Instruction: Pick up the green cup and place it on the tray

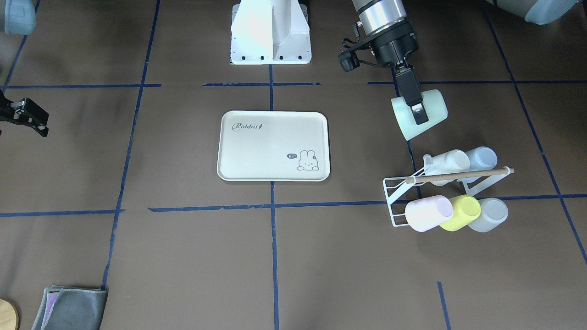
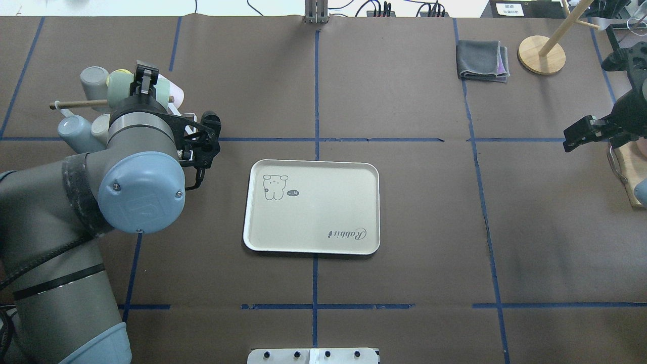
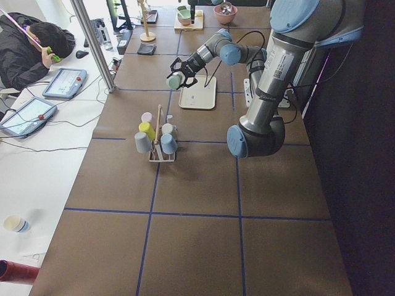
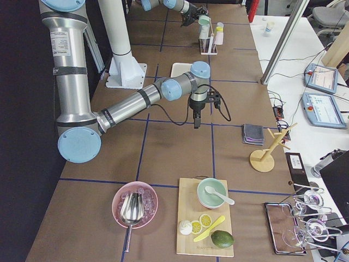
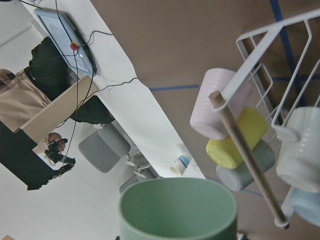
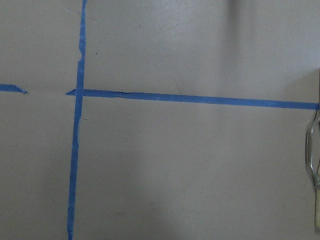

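My left gripper (image 1: 415, 107) is shut on the pale mint-green cup (image 1: 419, 114), one finger (image 1: 411, 91) over its side. The cup is tilted on its side and held above the table, roughly over the cup rack. Its open mouth fills the bottom of the left wrist view (image 5: 177, 210). In the overhead view the left gripper (image 2: 144, 83) and the green cup (image 2: 120, 82) are over the rack. The cream tray (image 1: 257, 156) with "Rabbit" script lies flat at the table's middle, nothing on it; it also shows in the overhead view (image 2: 323, 222). My right gripper (image 2: 581, 135) hangs far off, open and holding nothing.
A white wire rack (image 1: 399, 201) with a wooden rod holds pink (image 1: 429, 213), yellow-green (image 1: 461, 212), grey, white and light blue (image 1: 481, 158) cups. A folded grey cloth (image 1: 69, 307) lies at a table corner, beside a wooden stand base (image 2: 542, 54).
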Robot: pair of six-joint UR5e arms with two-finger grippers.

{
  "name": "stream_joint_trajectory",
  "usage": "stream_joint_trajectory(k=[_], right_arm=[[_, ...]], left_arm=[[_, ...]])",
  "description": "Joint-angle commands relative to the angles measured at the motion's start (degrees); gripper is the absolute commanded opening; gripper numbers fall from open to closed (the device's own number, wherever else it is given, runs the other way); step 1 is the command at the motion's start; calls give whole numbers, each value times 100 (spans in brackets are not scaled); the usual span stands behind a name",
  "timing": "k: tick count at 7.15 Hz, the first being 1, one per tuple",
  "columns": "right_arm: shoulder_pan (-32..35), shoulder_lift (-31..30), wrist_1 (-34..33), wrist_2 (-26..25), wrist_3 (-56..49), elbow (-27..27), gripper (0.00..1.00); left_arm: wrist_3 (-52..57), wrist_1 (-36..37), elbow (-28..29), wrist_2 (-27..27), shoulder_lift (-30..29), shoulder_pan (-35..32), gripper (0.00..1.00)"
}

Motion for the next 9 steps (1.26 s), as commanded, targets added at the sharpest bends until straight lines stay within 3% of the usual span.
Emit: stream_joint_trajectory(k=[1, 4, 9], right_arm=[[5, 0, 1, -7, -17, -2, 100], [5, 0, 1, -7, -8, 24, 100], [5, 0, 1, -7, -8, 33, 100]], left_arm=[[-997, -265, -134, -874, 41, 1, 36], [-2489, -747, -249, -1009, 198, 263, 34], [-3835, -2976, -241, -974, 586, 561, 30]])
